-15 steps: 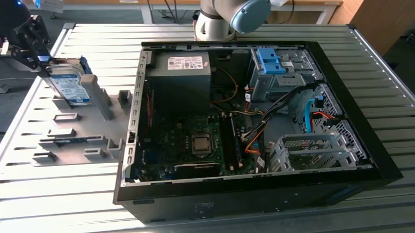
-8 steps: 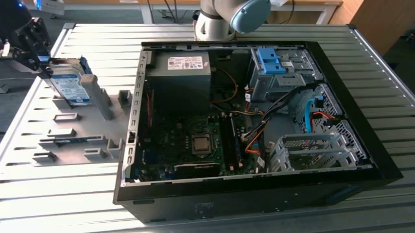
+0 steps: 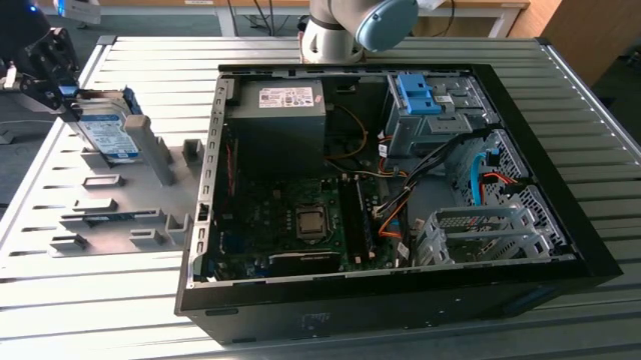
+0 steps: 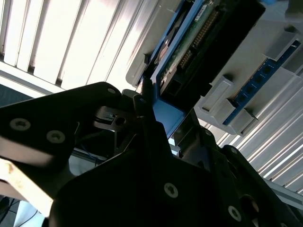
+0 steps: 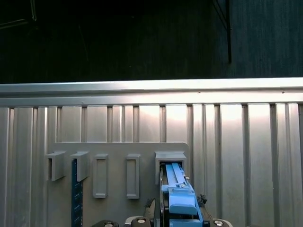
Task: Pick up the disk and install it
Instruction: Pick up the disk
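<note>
The disk [image 3: 108, 132], a silver drive with a white-and-blue label in a blue plastic carrier, stands on edge in a slot of the grey holder plate [image 3: 120, 225] at the exterior view's left. My black gripper [image 3: 68, 99] comes in from above and behind it, its fingers closed on the carrier's upper end. In the second wrist view the disk's underside [image 4: 189, 40] and blue carrier edge sit between the fingers [image 4: 146, 111]. In the first wrist view the blue carrier [image 5: 176, 189] runs from the gripper [image 5: 177, 221] into a grey slot.
An open black computer case [image 3: 561, 247] lies right of the holder plate, with a blue-latched drive cage [image 3: 421, 96] at its far side and a silver cage [image 3: 481, 232] nearer. A blue memory stick [image 5: 74, 198] stands in another slot. All rests on a ribbed metal table [image 3: 100, 315].
</note>
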Robot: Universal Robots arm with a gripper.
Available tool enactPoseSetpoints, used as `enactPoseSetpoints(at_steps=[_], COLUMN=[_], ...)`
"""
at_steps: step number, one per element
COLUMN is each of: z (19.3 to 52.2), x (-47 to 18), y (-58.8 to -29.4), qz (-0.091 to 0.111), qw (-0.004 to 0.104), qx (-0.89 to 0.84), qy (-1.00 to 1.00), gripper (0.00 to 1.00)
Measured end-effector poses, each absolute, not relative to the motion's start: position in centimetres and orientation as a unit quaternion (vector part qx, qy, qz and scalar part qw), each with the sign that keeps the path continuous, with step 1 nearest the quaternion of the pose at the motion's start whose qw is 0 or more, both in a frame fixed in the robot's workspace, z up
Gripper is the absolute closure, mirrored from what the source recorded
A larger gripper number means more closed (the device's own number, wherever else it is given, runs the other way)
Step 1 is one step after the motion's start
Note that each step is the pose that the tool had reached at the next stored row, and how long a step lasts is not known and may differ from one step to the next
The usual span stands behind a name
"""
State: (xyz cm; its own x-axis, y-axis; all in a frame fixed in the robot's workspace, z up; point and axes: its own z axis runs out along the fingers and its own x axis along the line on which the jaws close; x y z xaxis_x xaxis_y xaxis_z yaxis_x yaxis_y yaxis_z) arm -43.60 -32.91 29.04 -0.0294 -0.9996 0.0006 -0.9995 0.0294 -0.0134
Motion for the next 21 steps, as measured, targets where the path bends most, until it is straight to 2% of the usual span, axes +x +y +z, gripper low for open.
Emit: enactPoseSetpoints(at_steps=[10, 11, 21], z=[28.98, 28.98, 28.97], x=[-43.59, -43.59, -43.58], y=[-32.90, -32.89, -32.90], qz=[-0.005, -0.005, -0.005], qw=[0.004, 0.004, 0.004], qx=[-0.695, -0.695, -0.695], qy=[0.719, 0.719, 0.719], gripper=[0.58, 0.64, 0.64])
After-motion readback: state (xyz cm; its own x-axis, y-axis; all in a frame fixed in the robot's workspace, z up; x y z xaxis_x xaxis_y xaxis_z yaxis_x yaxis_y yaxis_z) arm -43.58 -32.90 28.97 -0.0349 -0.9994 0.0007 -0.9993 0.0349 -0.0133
